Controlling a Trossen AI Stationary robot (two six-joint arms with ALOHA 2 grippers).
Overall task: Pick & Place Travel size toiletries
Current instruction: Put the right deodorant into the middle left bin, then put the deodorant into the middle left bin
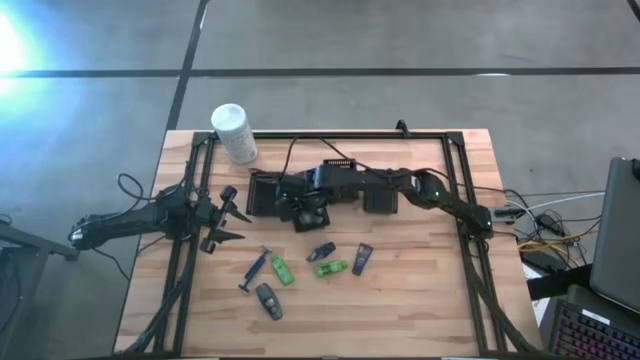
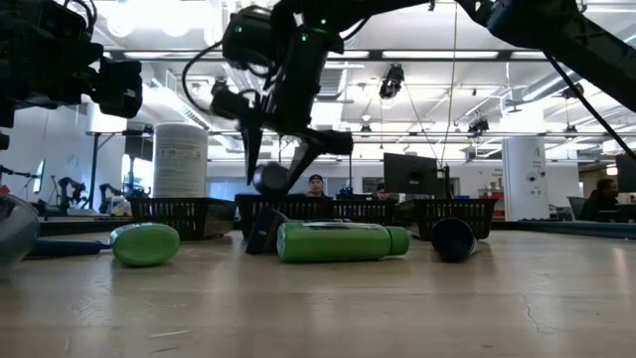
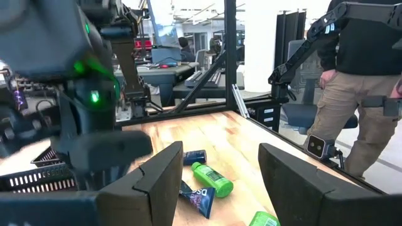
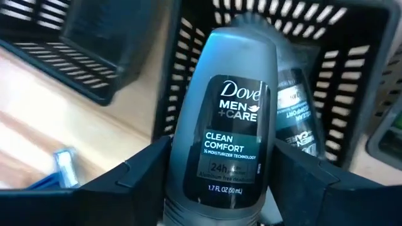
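My right gripper [image 1: 308, 208] reaches across the table's far middle and is shut on a grey oval Dove bottle [image 4: 223, 119], above a black slatted basket [image 4: 352, 75]. A second grey bottle [image 4: 300, 122] lies in that basket. On the wood nearer the front lie a blue razor [image 1: 255, 268], two green bottles [image 1: 282, 268] [image 1: 330, 268], two dark tubes [image 1: 320, 250] [image 1: 362, 258] and a grey bottle [image 1: 268, 300]. My left gripper [image 1: 225, 215] waits open at the table's left, touching nothing. My right gripper pinches the grey bottle between its two fingers, one on each narrow side of the lower labelled part [image 4: 182, 188]. The fingers come from above, pointing down. The bottle [image 2: 270, 179] hangs lifted clear over the basket, its rounded end pointing away from the wrist.
A large white canister [image 1: 233, 132] stands at the far left corner. Three more black baskets [image 1: 265, 190] [image 1: 380, 197] stand around the middle one. A dark frame runs along the table's sides. A person [image 3: 352, 94] stands beyond the table's right side. Bare wood lies along the near edge.
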